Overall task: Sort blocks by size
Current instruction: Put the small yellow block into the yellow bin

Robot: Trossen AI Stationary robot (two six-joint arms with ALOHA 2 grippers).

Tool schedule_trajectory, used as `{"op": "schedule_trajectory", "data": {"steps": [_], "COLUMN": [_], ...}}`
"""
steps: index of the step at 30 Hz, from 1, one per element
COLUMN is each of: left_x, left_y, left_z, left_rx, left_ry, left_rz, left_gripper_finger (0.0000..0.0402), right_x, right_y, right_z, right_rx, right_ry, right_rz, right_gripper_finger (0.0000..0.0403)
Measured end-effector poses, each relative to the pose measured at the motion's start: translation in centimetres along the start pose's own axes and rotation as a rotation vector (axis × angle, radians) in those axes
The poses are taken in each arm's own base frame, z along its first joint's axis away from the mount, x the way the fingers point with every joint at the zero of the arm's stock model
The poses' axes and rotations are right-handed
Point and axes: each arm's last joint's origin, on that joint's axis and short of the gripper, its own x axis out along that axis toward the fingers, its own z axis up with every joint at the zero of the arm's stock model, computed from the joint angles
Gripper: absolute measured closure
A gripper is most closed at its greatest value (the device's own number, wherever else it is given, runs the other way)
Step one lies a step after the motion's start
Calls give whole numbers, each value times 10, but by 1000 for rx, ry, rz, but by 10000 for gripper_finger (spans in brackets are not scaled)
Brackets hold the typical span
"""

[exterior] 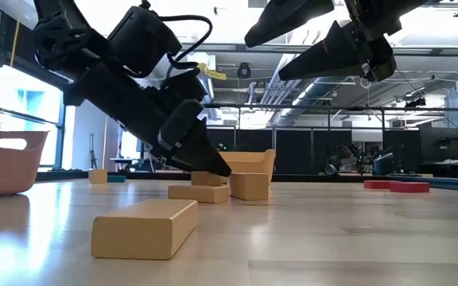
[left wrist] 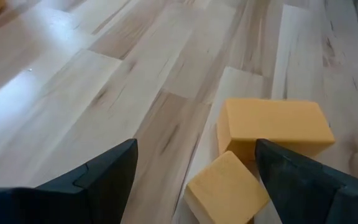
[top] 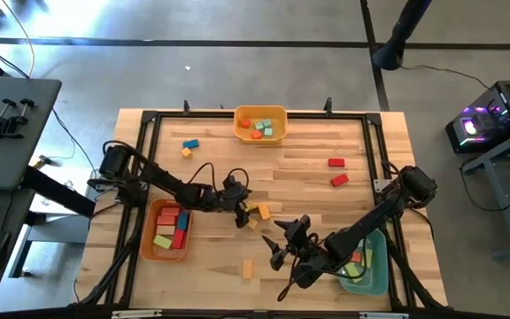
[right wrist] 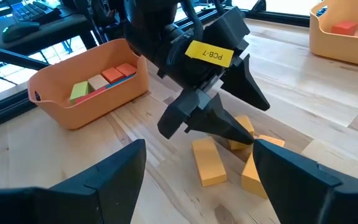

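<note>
Left gripper [top: 240,215] sits at frame centre of the high view, fingers spread wide and holding nothing, lowered over a cluster of yellow-orange blocks [top: 257,213]: plain, matte rectangular solids. One more yellow-orange block [top: 247,268] lies lower centre. Right gripper [top: 282,245] hangs lower right of centre, fingers spread, empty. Two red blocks [top: 337,171] lie upper right.

There are three bins: a yellow bin [top: 260,109] at 12 o'clock, an orange bin [top: 147,235] at 8 o'clock and a teal bin [top: 374,285] at 5 o'clock. Loose on the table lie two red blocks [top: 336,162] at 2 o'clock, one blue block [top: 190,143] at 11 o'clock and five orange blocks [top: 247,268].
</note>
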Motion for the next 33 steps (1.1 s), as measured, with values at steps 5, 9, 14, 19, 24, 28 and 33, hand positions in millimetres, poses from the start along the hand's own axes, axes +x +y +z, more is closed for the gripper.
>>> {"op": "schedule_trajectory", "data": {"steps": [5,9,14,19,24,28,33], "left_x": [-14,-29,-29,-18,-10,-8,-5], "left_y": [0,-6,-14,-16,-16,-17,-11], "left_z": [10,15,7,-4,-12,-14,-11], "left_rx": [49,75,89,99,104,100,104], "left_ry": [13,24,40,37,53,50,52], "left_rz": [0,-11,-20,14,12,-2,5], "left_gripper_finger": [92,92,92,92,94,119,178], "right_x": [0,0,0,0,0,0,0], "right_y": [0,0,-1,-1,-1,-1,-1], "right_z": [0,0,0,0,0,0,0], "right_rx": [-1,-2,-6,8,13,15,14], "right_ry": [0,0,1,2,3,3,3], "right_rz": [0,0,-3,-4,-3,-3,-3], "right_gripper_finger": [110,110,110,110,110,110,110]}}
